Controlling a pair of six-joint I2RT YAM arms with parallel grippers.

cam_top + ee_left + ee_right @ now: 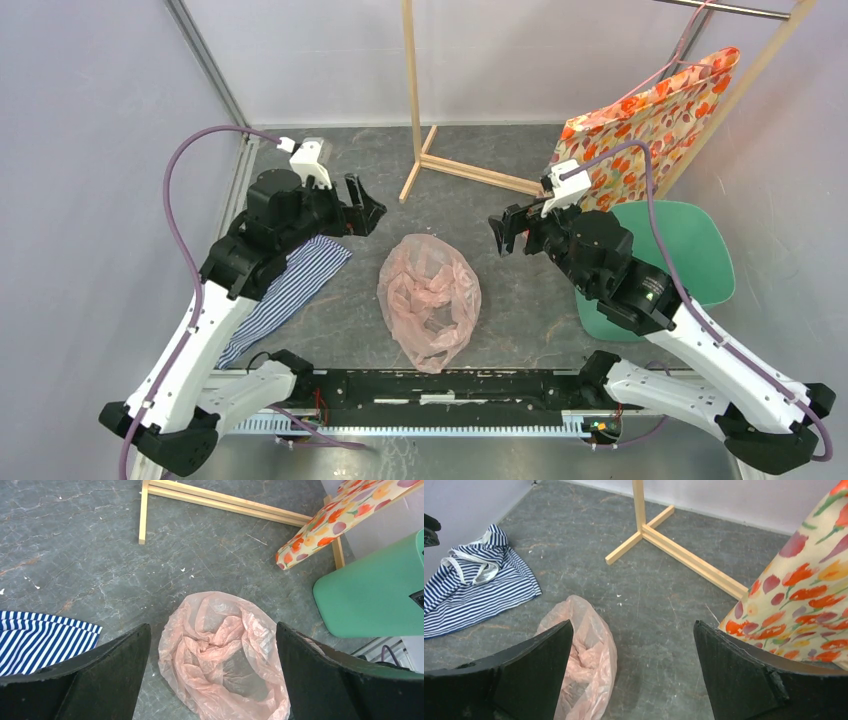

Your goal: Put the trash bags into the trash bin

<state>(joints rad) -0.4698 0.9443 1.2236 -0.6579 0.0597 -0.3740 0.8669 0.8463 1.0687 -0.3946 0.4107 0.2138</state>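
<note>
The pale-pink, crinkly trash bag [430, 300] lies crumpled on the grey table between the two arms. The left wrist view shows it below and between that gripper's fingers [225, 655]. In the right wrist view it sits at the lower left [586, 655]. The mint-green trash bin [690, 255] is at the right, partly hidden behind my right arm, and its side shows in the left wrist view [375, 595]. My left gripper [365, 212] [212, 627] hangs open, up and to the left of the bag. My right gripper [508, 232] [633, 624] hangs open, up and to the right of it. Neither touches anything.
A blue-white striped cloth [295, 280] lies under my left arm. An orange floral bag [650, 120] hangs at the back right, beside the bin. A wooden rack's foot [440, 165] stands on the table at the back centre. Grey walls close in the left and back.
</note>
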